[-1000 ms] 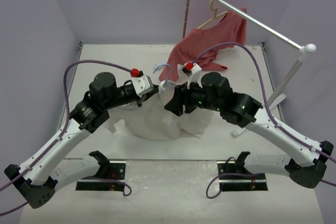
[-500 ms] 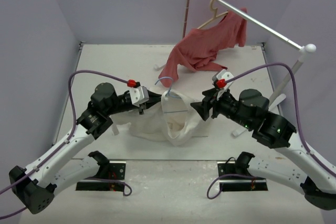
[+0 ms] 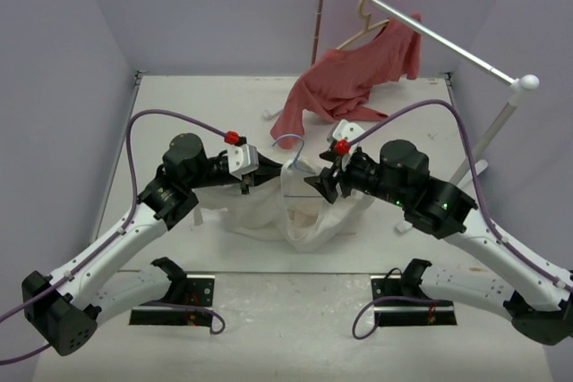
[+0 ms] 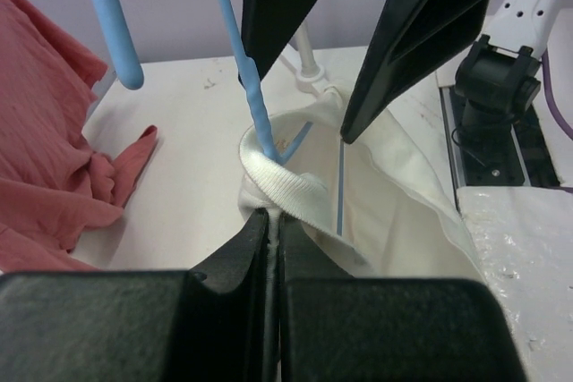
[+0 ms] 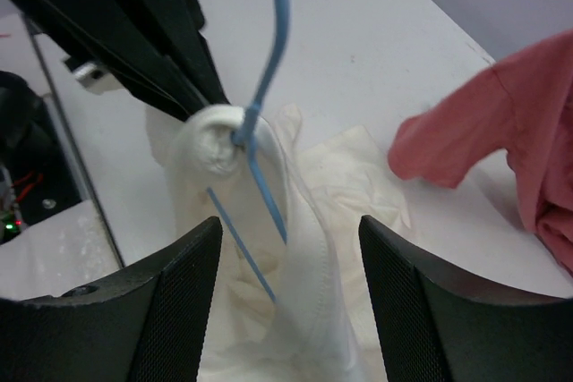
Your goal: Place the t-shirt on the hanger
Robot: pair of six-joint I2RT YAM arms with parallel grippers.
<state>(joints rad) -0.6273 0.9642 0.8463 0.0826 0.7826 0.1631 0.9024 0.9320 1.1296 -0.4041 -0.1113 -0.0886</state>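
1. The left pincer (image 4: 273,217) is shut tight on the t-shirt (image 3: 285,214) collar.
2. The right pincer (image 3: 318,182) is open beside it, holding nothing.
3. The hanger (image 4: 254,96) sticks up through the collar, and the shirt droops onto the counter (image 3: 197,105).

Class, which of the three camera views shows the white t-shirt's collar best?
The left wrist view: the t-shirt collar fills mid-frame, its ribbed band pinched by the left gripper, the blue hanger wire entering it. The right wrist view shows it bunched around the wire; the top view shows it tiny.
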